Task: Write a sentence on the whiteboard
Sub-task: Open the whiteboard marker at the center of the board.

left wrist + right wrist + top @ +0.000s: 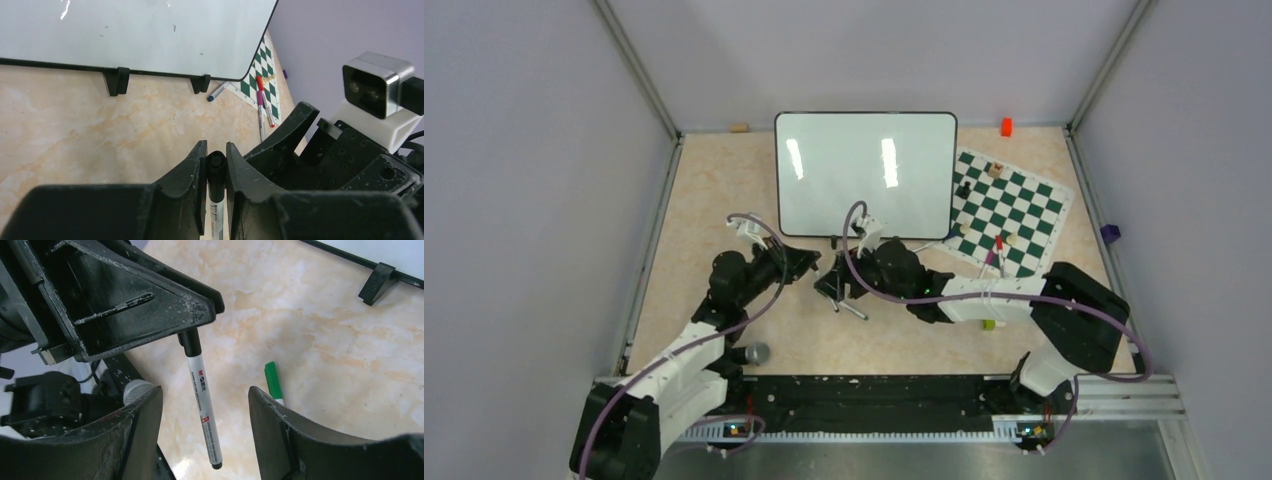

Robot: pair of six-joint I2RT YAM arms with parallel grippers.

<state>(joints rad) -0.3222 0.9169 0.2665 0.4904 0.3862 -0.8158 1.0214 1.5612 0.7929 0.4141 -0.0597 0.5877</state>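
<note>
On the left side of the surface (714, 200), a microphone with a grey head (755, 352) is seen close to the left arm (694, 345). The left jaws are closed narrowly on a marker (202, 405), which is gripped at its black cap. The white body of the marker hangs down from them at a slight tilt. Whether its lower end touches the surface cannot be told.

The whiteboard (864, 175) is placed at the back middle of the surface, just beyond both arms. It is held up by two small black feet (117, 80), and two streaks of reflected light are seen on its glossy white face.

The right jaws, at the end of the right arm (984, 298), are opened wide. One is placed on each side of the hanging marker, and both are kept apart from it. A green marker (272, 382) is lying on the surface near the right one of these jaws.

A pen with a blue end (217, 92) is lying beside the right foot of the whiteboard. A green-and-white chess mat (1009, 205) is spread just to the right of the whiteboard, and a few pieces (994, 170) are standing on it. A red marker and a purple marker (261, 95) are laid together on its near edge. A small orange block (1006, 126) is seen at the back wall.
</note>
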